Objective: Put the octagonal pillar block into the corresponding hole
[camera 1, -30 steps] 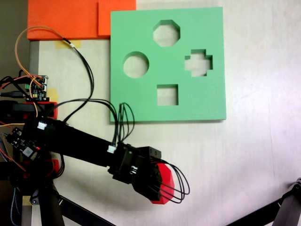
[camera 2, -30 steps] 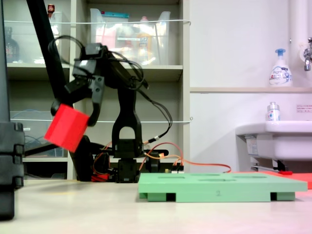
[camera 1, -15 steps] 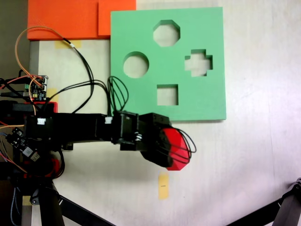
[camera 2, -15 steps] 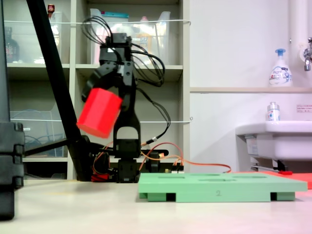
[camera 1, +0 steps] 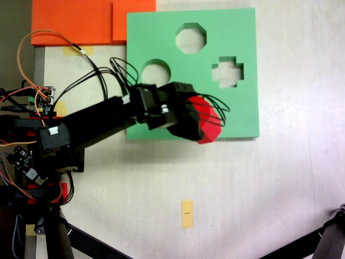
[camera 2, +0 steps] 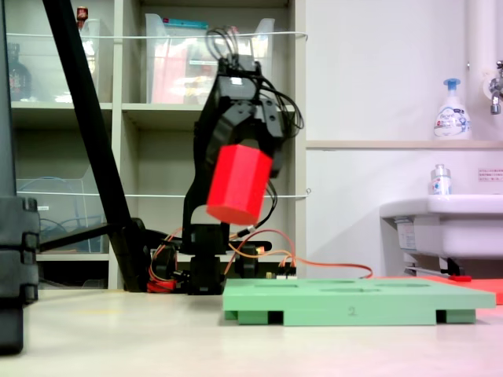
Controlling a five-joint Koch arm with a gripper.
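Pale desk surface (camera 1: 280, 189) runs under everything in the fixed view from above, with one flat green foam board (camera 1: 161, 38) lying toward its far edge and partly over an orange sheet (camera 1: 70, 21) at the far left corner. One arm reaches across the board's near edge. Its gripper (camera 1: 200, 125) is clamped on the single octagonal pillar block (camera 1: 207, 121), which hangs over the near part of the board, hiding whatever cutout lies beneath. Three cutouts show — the corresponding hole (camera 1: 191, 38) near the board's far edge, a round hole (camera 1: 156, 70) and a cross-shaped hole (camera 1: 227, 72). The block is well short of its hole, so I judge it mid-carry. One yellow tape strip (camera 1: 186, 213) sits near the desk's front edge.

From the low fixed view, shelves and a sink form the background. The gripper (camera 2: 240, 177) holds the block (camera 2: 238, 184) high above the board (camera 2: 354, 302) and tilted — lifted, probably, to clear the foam's edge.
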